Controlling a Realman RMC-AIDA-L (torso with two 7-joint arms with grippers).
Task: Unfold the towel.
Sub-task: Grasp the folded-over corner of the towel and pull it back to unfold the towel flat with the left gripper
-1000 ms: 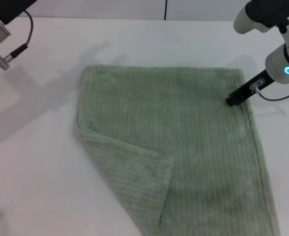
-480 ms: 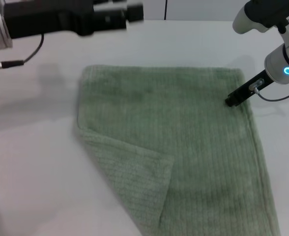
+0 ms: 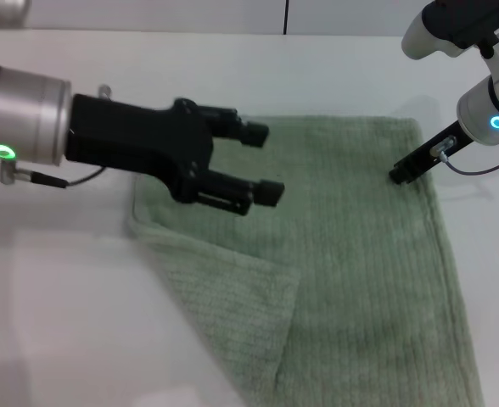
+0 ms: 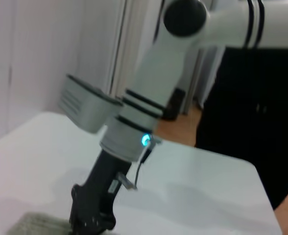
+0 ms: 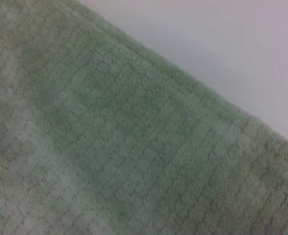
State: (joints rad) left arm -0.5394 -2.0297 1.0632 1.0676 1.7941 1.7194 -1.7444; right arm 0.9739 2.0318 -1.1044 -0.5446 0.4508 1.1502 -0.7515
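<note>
left end effector swung in, open | one towel | right end effector grip unclear

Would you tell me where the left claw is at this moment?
In the head view, the left claw is open over the towel's far left part, above the folded-over corner, while the right claw sits at the towel's far right edge.

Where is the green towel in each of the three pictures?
Head view: the towel covers the middle and right of the table, one corner folded over.
Left wrist view: only a bit of it shows, at the bottom edge.
Right wrist view: it fills most of the picture.
Shared landmark: the right gripper on the towel's edge.
</note>
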